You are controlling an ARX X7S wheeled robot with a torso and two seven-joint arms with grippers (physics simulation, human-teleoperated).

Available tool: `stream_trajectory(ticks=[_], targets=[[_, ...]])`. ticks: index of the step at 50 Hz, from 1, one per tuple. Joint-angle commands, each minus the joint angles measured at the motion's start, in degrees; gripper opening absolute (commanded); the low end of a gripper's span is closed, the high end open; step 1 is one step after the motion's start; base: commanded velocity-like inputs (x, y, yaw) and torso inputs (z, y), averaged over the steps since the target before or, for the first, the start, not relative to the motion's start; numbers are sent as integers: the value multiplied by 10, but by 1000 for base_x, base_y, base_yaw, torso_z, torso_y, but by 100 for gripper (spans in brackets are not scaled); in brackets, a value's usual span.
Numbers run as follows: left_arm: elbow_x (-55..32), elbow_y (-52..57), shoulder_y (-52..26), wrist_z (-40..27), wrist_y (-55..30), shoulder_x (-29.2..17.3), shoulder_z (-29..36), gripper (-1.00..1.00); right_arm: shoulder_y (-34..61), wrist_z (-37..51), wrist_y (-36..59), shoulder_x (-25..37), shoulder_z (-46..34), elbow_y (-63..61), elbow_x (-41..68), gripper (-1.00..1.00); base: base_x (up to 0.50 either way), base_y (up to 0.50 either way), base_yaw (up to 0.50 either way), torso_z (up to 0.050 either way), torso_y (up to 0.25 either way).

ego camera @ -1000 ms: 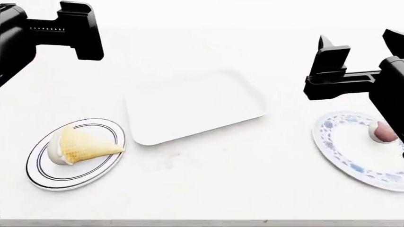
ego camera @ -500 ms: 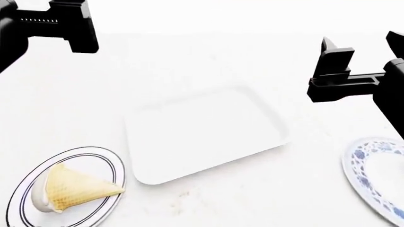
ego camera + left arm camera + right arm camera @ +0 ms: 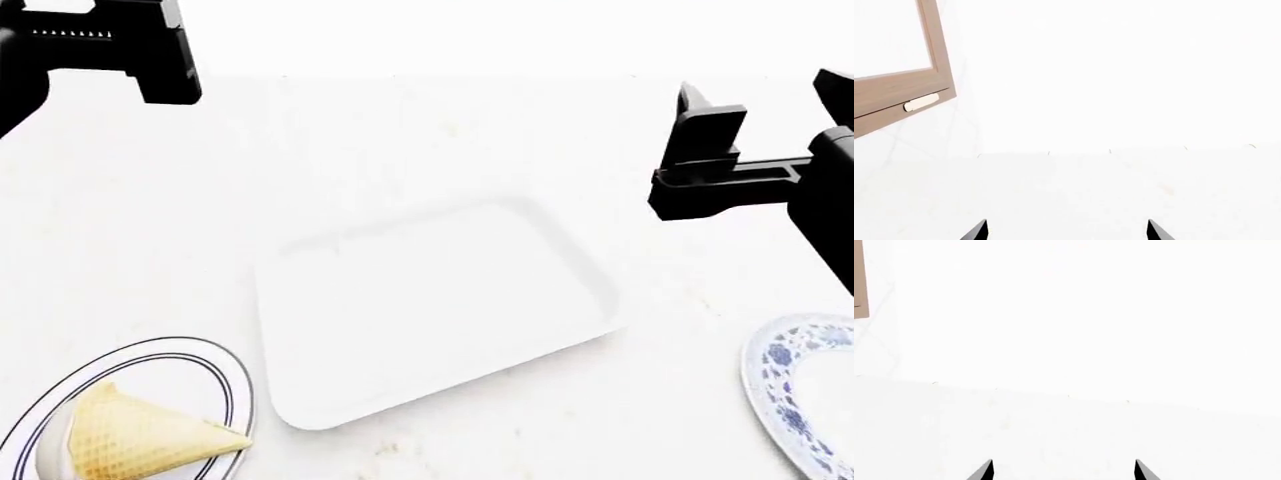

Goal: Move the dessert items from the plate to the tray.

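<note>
The white tabletop (image 3: pixel 441 140) lies open around the large plain white rectangular tray (image 3: pixel 434 310), now lower in view. The tan waffle cone (image 3: pixel 140 440) lies on its black-ringed plate (image 3: pixel 200 365), near the tray's corner. The scoop has slipped from sight. Left claw (image 3: pixel 1066 231) and right claw (image 3: pixel 1062 471) spread wide, empty.

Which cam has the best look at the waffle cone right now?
Head view: the waffle cone lies on the striped plate at the bottom left, partly cropped by the frame edge. Neither wrist view shows it, only bare counter and wall.
</note>
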Motion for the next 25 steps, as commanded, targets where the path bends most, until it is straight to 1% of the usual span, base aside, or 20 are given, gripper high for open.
stream_trajectory(ticks=[1, 6, 9, 15, 18, 21, 25], targets=[[-1, 3, -2, 3, 7, -8, 5, 100, 6, 4, -8, 9, -13, 6, 16, 100, 35, 0, 0, 0, 0], [6, 5, 5, 11, 9, -10, 4, 100, 30, 30, -14, 35, -53, 59, 65, 100, 0, 0, 0, 0, 0], [10, 6, 9, 16, 11, -11, 3, 100, 63, 50, -8, 59, -95, 108, 101, 100, 0, 0, 0, 0, 0], [13, 2, 0, 28, 6, -17, 4, 100, 157, 71, 14, 102, -154, 199, 160, 100, 0, 0, 0, 0, 0], [12, -6, -21, 38, -6, -18, 10, 100, 211, 81, 34, 119, -191, 250, 187, 100, 0, 0, 0, 0, 0], [10, -11, -33, 41, -11, -22, 14, 100, 247, 85, 54, 129, -221, 287, 204, 100, 0, 0, 0, 0, 0], [13, -11, -28, 44, -11, -31, 11, 100, 275, 87, 78, 146, -260, 333, 224, 100, 0, 0, 0, 0, 0]])
